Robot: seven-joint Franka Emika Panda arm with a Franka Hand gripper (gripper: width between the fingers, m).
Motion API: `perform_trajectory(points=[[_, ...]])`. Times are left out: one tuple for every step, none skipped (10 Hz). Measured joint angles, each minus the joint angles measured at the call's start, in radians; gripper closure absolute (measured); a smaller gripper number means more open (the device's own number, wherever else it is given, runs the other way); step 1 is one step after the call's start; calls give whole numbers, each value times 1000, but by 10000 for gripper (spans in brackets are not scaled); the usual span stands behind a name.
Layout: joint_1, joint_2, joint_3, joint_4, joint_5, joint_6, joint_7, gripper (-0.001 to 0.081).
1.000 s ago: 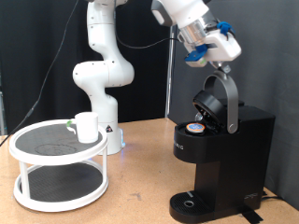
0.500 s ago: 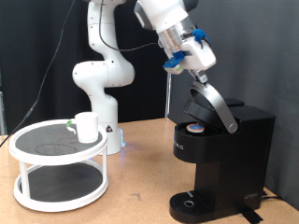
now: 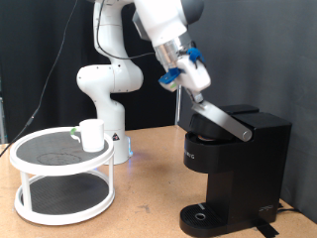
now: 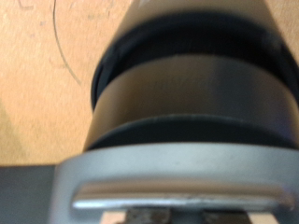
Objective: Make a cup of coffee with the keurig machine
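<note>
- Part of the brand name could be read in small pale letters on the front of the keurig machine (image 3: 233, 164) in the exterior view.
- A round white two-tier stand (image 3: 61, 178) with dark mesh shelves stood on the wooden tabletop (image 3: 149, 203) at the exterior view's left.
- The cup (image 3: 92, 135), white and upright, sat on the stand's upper shelf towards its far right edge, well apart from the machine.
- The black keurig machine stood at the exterior view's right, its round drip base (image 3: 206, 216) bare.
- Its silver-handled lid (image 3: 220, 117) was lowered to a shallow slope, nearly shut; a second earlier it had stood raised with the orange-topped pod showing in the chamber, and that pod was now hidden.
- The end effector (image 3: 185, 79), with blue parts, was at the upper end of the lid handle, lower and further to the exterior view's left than a second before.
- How far its fingers were parted cannot be told.
- The wrist view showed the silver handle (image 4: 177, 185) and the machine's dark rounded body close up, blurred.
</note>
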Motion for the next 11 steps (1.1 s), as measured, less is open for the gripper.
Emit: perform_trajectory(points=[[-8,15,0,-16,-8,24,0,806],[-13,28,-1,-28,-8,53,0,806],[-16,43,-1,-36,-8,88,2,806],[-18,65,-1,-42,-8,127,4,806],[-21,91,-2,-42,-8,157,6,806],[-23,115,-3,-41,-8,175,7,806],[-24,135,-5,-38,-8,190,6,806],[-27,149,-6,-36,-7,193,3,806],[-27,157,-6,-35,2,193,-11,806],[-27,159,-6,-35,36,193,-52,806],[-27,154,-8,-34,103,193,-132,806]])
